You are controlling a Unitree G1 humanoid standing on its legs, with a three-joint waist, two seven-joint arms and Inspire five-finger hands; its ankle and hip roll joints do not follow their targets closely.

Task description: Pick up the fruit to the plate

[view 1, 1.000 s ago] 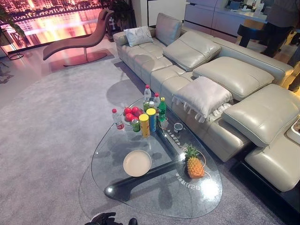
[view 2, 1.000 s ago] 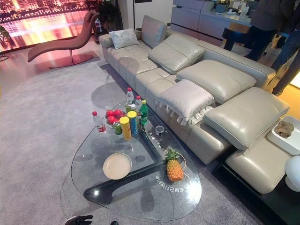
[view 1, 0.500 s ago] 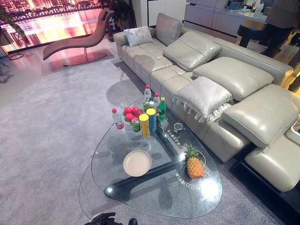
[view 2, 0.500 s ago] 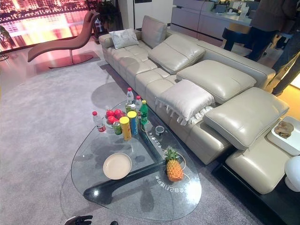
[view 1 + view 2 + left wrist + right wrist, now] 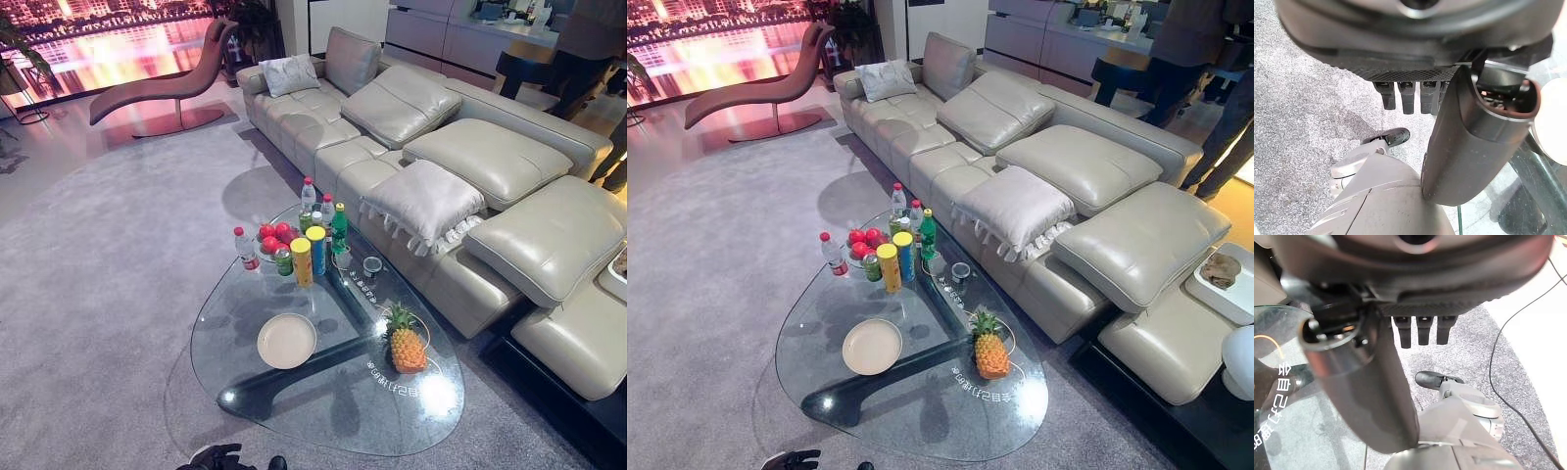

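Note:
A pineapple lies on its side on the near right part of the glass coffee table. Several red apples lie in a bowl at the table's far left. A cream plate rests bare on the glass, left of the pineapple. My left hand hangs beside the table's near edge with straight fingers and holds nothing. My right hand hangs the same way over the carpet, open, with the glass table beside it.
Bottles, a green can and tall yellow and blue tubes crowd the table's far end. A long grey sofa runs along the table's right side. Grey carpet lies to the left. A person stands far back.
A person at the back right has shifted a little. The things on the table and both hands stay as they were.

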